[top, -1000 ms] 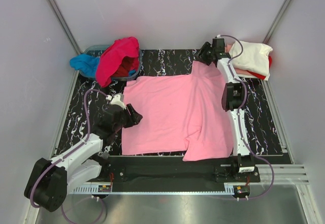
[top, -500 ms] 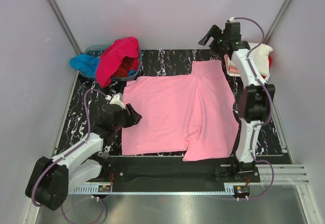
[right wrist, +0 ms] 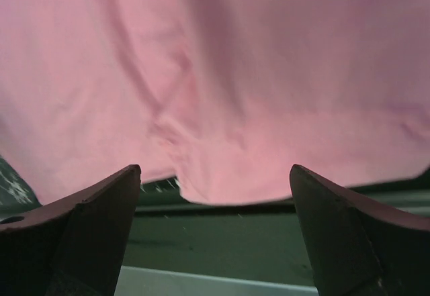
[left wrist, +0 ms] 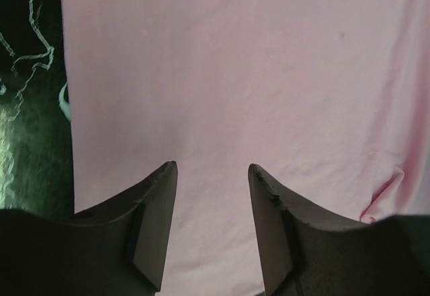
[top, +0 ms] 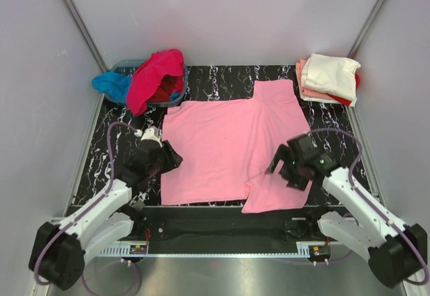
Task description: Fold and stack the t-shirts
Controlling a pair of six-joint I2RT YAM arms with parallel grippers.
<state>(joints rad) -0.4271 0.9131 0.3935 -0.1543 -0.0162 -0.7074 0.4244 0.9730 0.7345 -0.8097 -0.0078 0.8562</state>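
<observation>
A light pink t-shirt (top: 222,141) lies spread flat on the black marbled mat (top: 339,138), with its near right sleeve folded over. My left gripper (top: 173,156) hovers at the shirt's left edge. In the left wrist view the left gripper (left wrist: 211,167) is open, with pink cloth (left wrist: 235,74) showing under the gap and nothing pinched. My right gripper (top: 277,165) is over the shirt's near right part. In the right wrist view the right gripper (right wrist: 215,168) stands wide open above the sleeve's hem (right wrist: 228,188).
A folded stack (top: 329,74) sits at the back right, cream white on top of salmon and red. At the back left a grey-blue basin (top: 124,63) holds a hot pink shirt (top: 158,74) and a bright blue one (top: 111,84). A black rail (top: 222,219) runs along the near edge.
My right arm swung from the folded stack at the back right down to the shirt's near right part, and its jaws opened wide. My left gripper shifted only slightly.
</observation>
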